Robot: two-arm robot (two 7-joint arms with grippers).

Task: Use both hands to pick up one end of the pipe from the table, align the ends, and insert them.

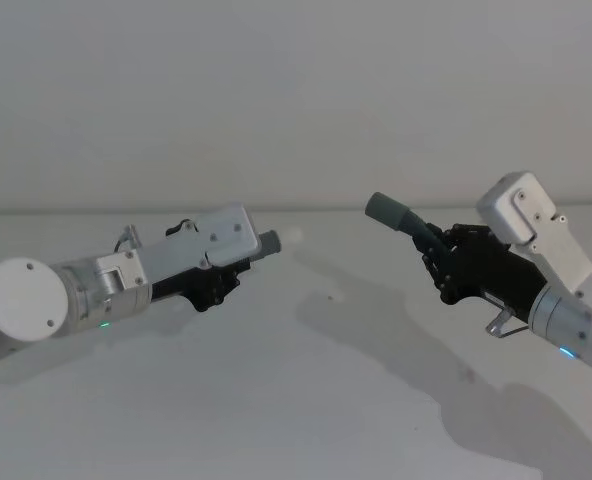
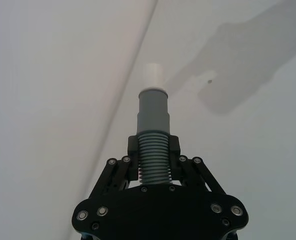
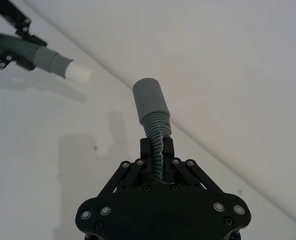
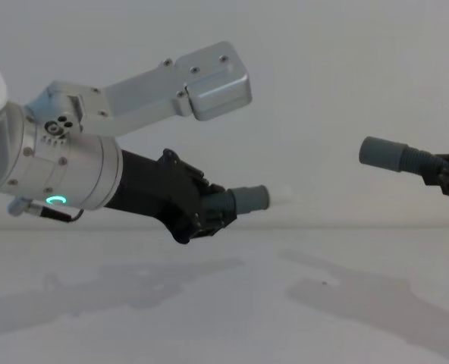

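While aloft, pipe ends (image 3: 79, 73) (image 3: 150, 97) seemingly apart

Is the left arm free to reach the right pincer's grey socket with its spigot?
Probably yes: only open air separates the white spigot and grey socket, though their axes look misaligned.

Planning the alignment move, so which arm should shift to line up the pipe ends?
Probably the left: the socket in the right gripper sits higher than the whitish spigot in the left gripper and points above it.
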